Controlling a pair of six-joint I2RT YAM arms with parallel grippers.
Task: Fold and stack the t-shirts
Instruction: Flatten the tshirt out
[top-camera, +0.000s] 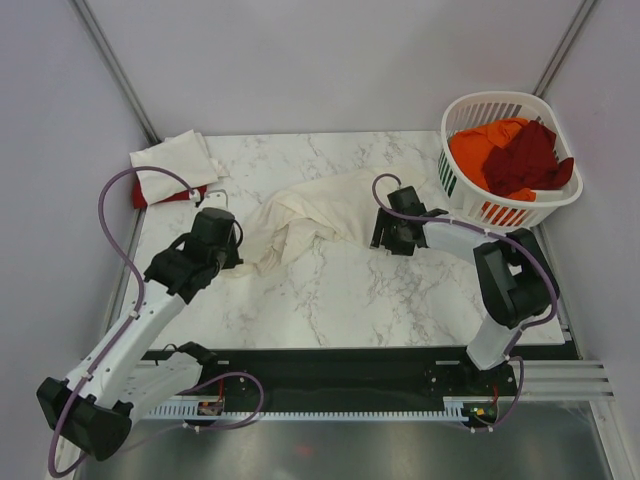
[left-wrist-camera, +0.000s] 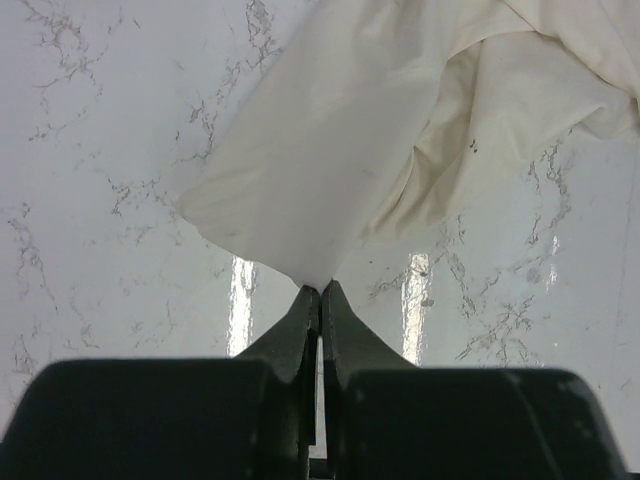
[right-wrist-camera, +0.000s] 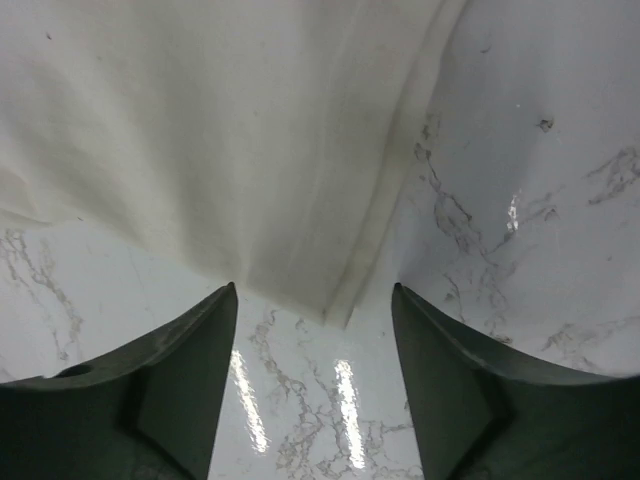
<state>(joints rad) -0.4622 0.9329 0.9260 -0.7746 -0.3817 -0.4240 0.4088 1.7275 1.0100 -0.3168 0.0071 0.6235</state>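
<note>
A large cream-white t-shirt (top-camera: 310, 215) lies crumpled across the middle of the marble table (top-camera: 340, 300). My left gripper (top-camera: 236, 252) is shut on a corner of this shirt (left-wrist-camera: 330, 170) at its near-left end; the cloth hangs from the pinched fingertips (left-wrist-camera: 318, 290). My right gripper (top-camera: 380, 232) stands open at the shirt's right edge, with a hemmed corner of the cloth (right-wrist-camera: 250, 170) lying just ahead of and between its fingers (right-wrist-camera: 210, 330). A folded cream-white t-shirt (top-camera: 172, 160) rests on a red one (top-camera: 150, 195) at the far left corner. Orange (top-camera: 480, 150) and dark maroon (top-camera: 530, 155) t-shirts fill the basket.
The white slatted laundry basket (top-camera: 455, 190) stands at the far right corner, close behind my right arm. Grey walls enclose the table on three sides. The arms' black base rail (top-camera: 330, 385) runs along the near edge.
</note>
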